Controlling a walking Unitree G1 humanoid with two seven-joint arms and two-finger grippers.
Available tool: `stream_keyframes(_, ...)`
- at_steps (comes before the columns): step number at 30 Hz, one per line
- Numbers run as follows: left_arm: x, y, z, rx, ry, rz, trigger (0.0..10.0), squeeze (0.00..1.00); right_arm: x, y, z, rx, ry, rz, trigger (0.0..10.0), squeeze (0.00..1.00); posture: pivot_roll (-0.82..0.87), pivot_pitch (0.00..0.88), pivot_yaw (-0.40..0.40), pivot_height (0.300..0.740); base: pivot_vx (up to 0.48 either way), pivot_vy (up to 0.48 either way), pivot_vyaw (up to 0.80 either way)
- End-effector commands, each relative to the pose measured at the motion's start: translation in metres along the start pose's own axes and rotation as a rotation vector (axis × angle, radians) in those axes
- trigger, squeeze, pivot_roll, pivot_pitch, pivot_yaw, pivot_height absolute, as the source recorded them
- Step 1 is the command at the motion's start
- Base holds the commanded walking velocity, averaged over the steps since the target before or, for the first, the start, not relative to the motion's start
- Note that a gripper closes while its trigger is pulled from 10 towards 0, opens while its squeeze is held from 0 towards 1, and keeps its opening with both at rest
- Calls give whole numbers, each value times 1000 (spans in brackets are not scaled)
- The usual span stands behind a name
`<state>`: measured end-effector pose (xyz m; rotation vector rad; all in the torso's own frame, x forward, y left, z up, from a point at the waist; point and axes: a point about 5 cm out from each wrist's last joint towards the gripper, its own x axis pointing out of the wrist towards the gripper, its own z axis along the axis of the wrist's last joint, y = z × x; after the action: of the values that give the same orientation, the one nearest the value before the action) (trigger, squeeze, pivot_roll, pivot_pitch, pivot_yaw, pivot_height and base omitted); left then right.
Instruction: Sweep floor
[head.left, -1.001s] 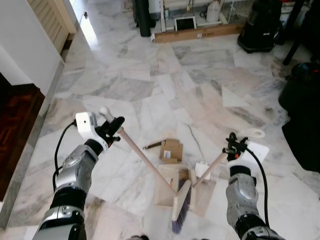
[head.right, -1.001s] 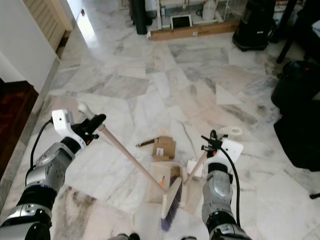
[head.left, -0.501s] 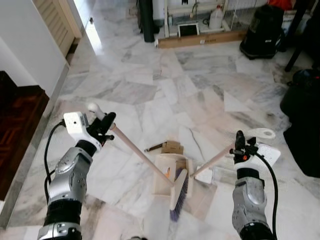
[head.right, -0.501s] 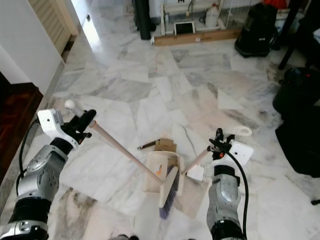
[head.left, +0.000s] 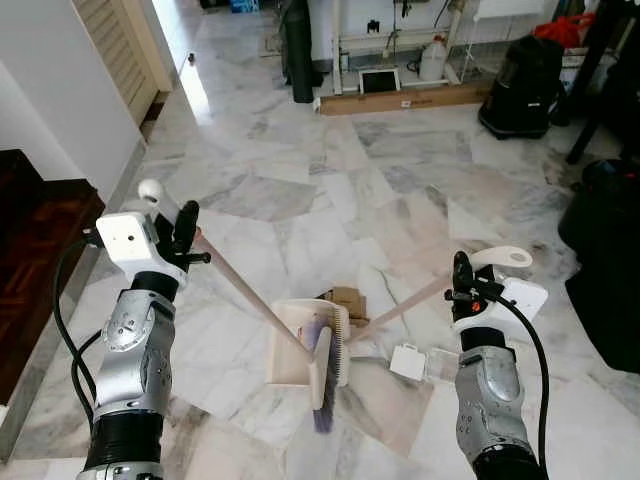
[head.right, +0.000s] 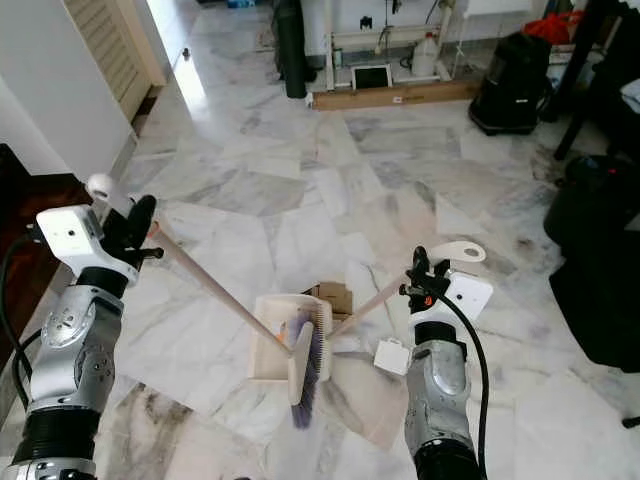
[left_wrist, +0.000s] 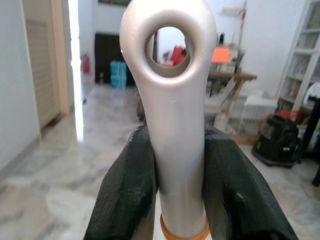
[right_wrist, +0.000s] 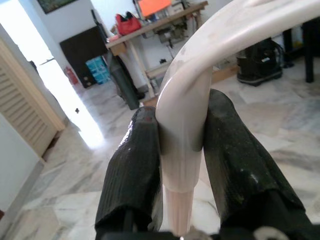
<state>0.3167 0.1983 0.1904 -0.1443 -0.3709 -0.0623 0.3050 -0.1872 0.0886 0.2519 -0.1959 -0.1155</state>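
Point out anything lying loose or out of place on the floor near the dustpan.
A flattened brown cardboard piece lies on the marble just beyond the dustpan, not yet swept in. A small white square object lies loose near the right arm. The broom head rests against the pan's edge.

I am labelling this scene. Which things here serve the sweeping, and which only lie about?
For the job:
- wooden-handled broom, in left gripper
- cream plastic dustpan, its long handle in right gripper
- brown cardboard scraps

Lying about:
- small white box
- black vacuum cleaner
- long cardboard box
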Motion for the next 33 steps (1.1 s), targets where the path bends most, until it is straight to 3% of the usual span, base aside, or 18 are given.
stream_keyframes(1, 5, 7, 24, 170, -65, 16, 10000, 0, 7, 0, 25, -4, -121, 3, 10000, 0, 46, 0, 73, 740, 0, 0, 0)
stream_keyframes(3, 13, 5, 50, 219, -148, 10, 10000, 0, 8, -2, 26, -4, -114, -1, 10000, 0, 53, 0, 71, 740, 0, 0, 0)
stream_keyframes(11, 21, 7, 82, 322, -261, 55, 10000, 0, 9, -2, 26, -6, -103, -5, 10000, 0, 61, 0, 65, 740, 0, 0, 0)
stream_keyframes(18, 13, 14, 57, 355, -173, 110, 10000, 0, 12, 1, 28, -1, -105, -6, 10000, 0, 59, 7, 63, 740, 0, 0, 0)
stream_keyframes(21, 5, 18, 34, 351, -101, 135, 10000, 0, 14, 3, 31, 5, -118, -1, 10000, 0, 57, 13, 62, 740, 0, 0, 0)
stream_keyframes(24, -1, 9, 13, 328, -40, 103, 10000, 0, 17, 6, 33, 6, -122, 12, 10000, 0, 60, 21, 62, 740, 0, 0, 0)
stream_keyframes(33, 0, -18, -10, 238, 5, 11, 10000, 0, 19, 9, 33, 17, -115, 13, 10000, 0, 56, 26, 63, 740, 0, 0, 0)
